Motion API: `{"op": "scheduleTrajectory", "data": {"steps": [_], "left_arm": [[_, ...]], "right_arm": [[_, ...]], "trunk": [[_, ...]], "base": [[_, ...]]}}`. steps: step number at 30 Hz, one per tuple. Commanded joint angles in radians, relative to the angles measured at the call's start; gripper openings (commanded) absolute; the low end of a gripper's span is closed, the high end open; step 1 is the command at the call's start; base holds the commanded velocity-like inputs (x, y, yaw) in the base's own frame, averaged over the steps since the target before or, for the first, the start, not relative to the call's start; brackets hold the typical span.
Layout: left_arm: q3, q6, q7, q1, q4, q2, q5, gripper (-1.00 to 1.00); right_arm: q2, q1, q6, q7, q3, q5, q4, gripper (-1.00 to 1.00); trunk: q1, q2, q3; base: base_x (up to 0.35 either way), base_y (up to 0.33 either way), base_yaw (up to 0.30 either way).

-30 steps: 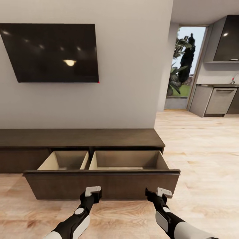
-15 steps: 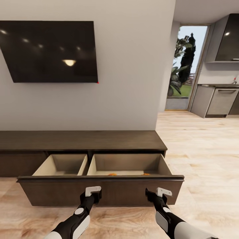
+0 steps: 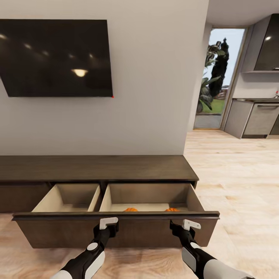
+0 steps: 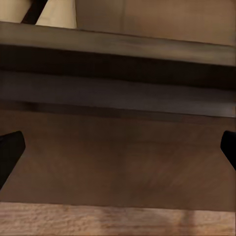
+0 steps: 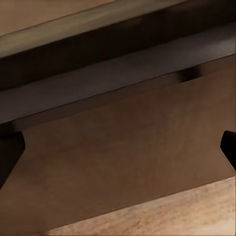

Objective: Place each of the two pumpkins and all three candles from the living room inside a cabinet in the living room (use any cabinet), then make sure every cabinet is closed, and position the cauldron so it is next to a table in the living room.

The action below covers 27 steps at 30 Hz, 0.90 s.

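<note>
The cabinet (image 3: pixel 97 164) is standing against the far wall, and its long axis is running from left to right, along the wall. One wide drawer (image 3: pixel 116 228) is standing pulled out toward the robot. Its dark front is also lying left to right, parallel to the cabinet top. Inside, a thin wall is dividing the pale wood into a smaller left compartment and a longer right compartment.

The two pumpkins are lying in the right compartment, close behind the drawer front. Only their orange tops are showing over the front edge, one pumpkin (image 3: pixel 131 209) more to the left and the other pumpkin (image 3: pixel 172 209) more to the right, well apart from each other. Their stems are hidden, so it is not possible to say which way they are pointing.

The left gripper (image 3: pixel 109 222) is hanging in front of the drawer front, just below its top edge, near the middle. The right gripper (image 3: pixel 191 224) is hanging in front of the same panel, nearer to its right end. Both are pointing forward at the wood. In the left wrist view, the left gripper (image 4: pixel 118 147) is showing its dark fingertips far apart at the two edges, with nothing between them except the drawer front ahead. The right gripper (image 5: pixel 118 147) is looking the same in the right wrist view, spread wide and holding nothing.

A dark television (image 3: pixel 56 58) is hanging on the wall above the cabinet. At the far right, a kitchen (image 3: pixel 255 120) is opening over the pale wooden floor (image 3: pixel 240 186).
</note>
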<state>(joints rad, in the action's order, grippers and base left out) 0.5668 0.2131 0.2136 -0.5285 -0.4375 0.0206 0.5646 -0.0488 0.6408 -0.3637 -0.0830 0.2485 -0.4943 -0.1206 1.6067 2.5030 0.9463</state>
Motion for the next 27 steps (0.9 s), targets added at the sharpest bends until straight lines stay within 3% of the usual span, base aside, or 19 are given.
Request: {"op": "scheduleTrajectory", "data": {"steps": [1, 9, 27], "left_arm": [[0.008, 0.005, 0.007, -0.001, 0.0, -0.001, 0.007, 1.0], [0.009, 0.005, 0.007, -0.001, 0.0, -0.001, 0.008, 1.0], [0.01, 0.005, 0.007, -0.001, 0.0, -0.001, 0.011, 1.0]], "right_arm": [[0.0, 0.001, -0.002, -0.006, 0.0, 0.005, -0.004, 1.0], [0.0, 0.002, -0.001, -0.006, 0.0, 0.005, -0.004, 1.0], [0.0, 0.002, -0.001, -0.006, 0.0, 0.002, -0.004, 1.0]], "trunk": [[0.0, 0.0, 0.001], [0.0, 0.0, 0.001], [0.0, 0.0, 0.001]], "base": [[0.232, 0.0, 0.0], [0.187, 0.0, 0.0], [0.323, 0.0, 0.0]]}}
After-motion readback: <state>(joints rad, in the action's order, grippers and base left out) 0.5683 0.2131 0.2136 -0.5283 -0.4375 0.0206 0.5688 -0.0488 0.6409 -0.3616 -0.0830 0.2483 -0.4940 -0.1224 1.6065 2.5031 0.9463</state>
